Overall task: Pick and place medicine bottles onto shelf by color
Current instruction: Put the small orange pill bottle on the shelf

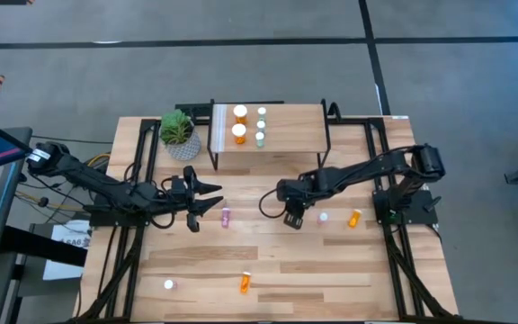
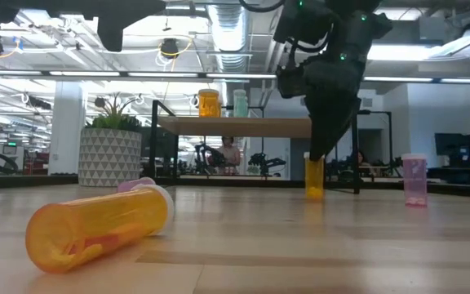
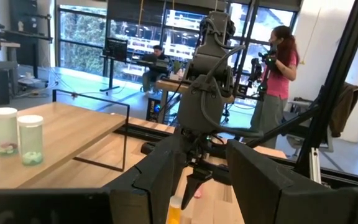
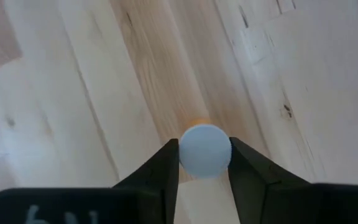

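- Small orange bottle (image 4: pixel 204 150) with white round cap, upright on the tabletop (image 1: pixel 331 270) in front of the shelf; in the low view only its orange body (image 2: pixel 314 178) shows under the dark fingers.
- Right gripper (image 1: pixel 293 219) pointing straight down over that bottle, fingers on both sides of the cap, not clamped on it; bottle base on the wood.
- Right arm reaching from the table's right edge toward the middle, elbow bent, wrist turned down.
- Left gripper (image 1: pixel 212 198) level above the table, left of centre, fingers apart with nothing between them; pointed toward the right arm.
- Pink bottle (image 1: pixel 226 217) lying on the table just beside the left gripper's tips, not touched.
- Shelf (image 1: pixel 286 135) at the table's far side: two large orange bottles (image 1: pixel 239 113) standing one behind the other near the white strip, three green ones (image 1: pixel 261 125) in a row just beside them.
- Plant pot (image 1: pixel 179 136) left of the shelf.
- On the table right of the right gripper: an upright pink bottle (image 1: pixel 324 217), then an orange one (image 1: pixel 354 218) on its side.
- Near the front edge: an orange bottle (image 1: pixel 245 283) on its side and a bottle (image 1: pixel 168 284) seen only as a white cap from above.
- Two people (image 3: pixel 278 62) in the room beyond.
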